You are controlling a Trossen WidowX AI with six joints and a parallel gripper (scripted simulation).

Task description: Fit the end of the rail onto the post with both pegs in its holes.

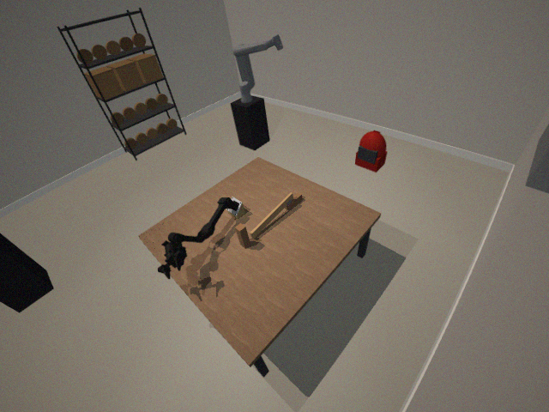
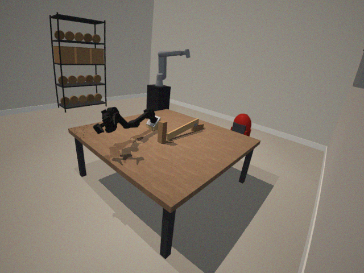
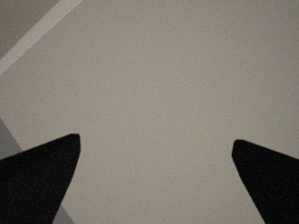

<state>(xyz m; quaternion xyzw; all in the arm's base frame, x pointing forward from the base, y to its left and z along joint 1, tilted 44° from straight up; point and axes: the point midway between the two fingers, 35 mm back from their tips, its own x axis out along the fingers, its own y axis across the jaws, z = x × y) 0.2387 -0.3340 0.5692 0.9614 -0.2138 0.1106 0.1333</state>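
Note:
The light wooden rail [image 1: 271, 215] [image 2: 182, 128] slopes down from the low footboard block [image 1: 294, 202] [image 2: 200, 127] at the back to the table. Its near end lies low in front of the short upright post [image 1: 243, 236] [image 2: 162, 132], apart from it. The pegs, the holes and the exact seating in the bracket are too small or hidden to tell. My gripper [image 1: 171, 261] [image 2: 104, 122] [image 3: 158, 145] is open and empty, raised near the table's left edge, well away from the rail and post. The wrist view shows only its two spread fingers over plain floor and wall edge.
The arm's pale base [image 1: 236, 207] [image 2: 153, 121] stands on the wooden table [image 1: 274, 283] [image 2: 182, 167], beyond the post. Away from the table are a shelf rack, a grey robot arm on a black pedestal and a red object.

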